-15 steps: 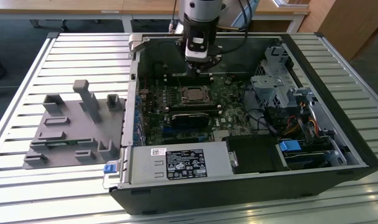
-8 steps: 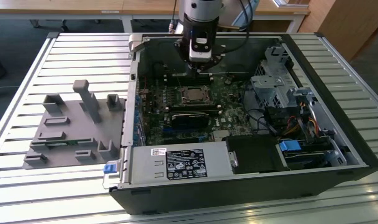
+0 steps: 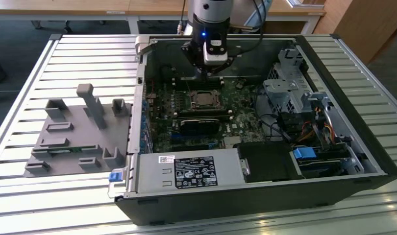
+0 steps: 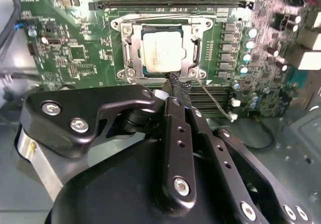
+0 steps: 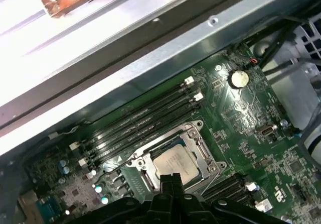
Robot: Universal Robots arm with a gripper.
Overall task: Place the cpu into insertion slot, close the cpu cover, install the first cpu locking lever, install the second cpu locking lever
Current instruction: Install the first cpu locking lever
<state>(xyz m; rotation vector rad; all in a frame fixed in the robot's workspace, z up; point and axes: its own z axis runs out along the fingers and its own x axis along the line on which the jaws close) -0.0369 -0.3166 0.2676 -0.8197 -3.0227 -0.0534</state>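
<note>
CPU (image 3: 202,100) sits in the insertion slot (image 3: 192,94) on the green board inside the open computer case (image 3: 264,196). The case lies on its side on the slatted worktop (image 3: 74,58), so you reach the board from above. In the exterior view your gripper (image 3: 210,74) hangs low over the board, just beyond the slot toward the case's far wall.

In the second wrist view the CPU (image 4: 161,52) shows its silvery top through the window of the CPU cover (image 4: 193,49), which looks to lie flat around it. Your gripper (image 4: 176,83) has its fingers brought together with nothing between them. The tips are just beside the slot's edge, a pose I judge better suited to pushing than to grasping. You cannot tell from here whether either locking lever is latched.

In the first wrist view the fingertips (image 5: 164,184) meet at the slot's near edge. The CPU (image 5: 175,162) lies just past them, and the long memory slots (image 5: 140,126) lie beyond.
</note>
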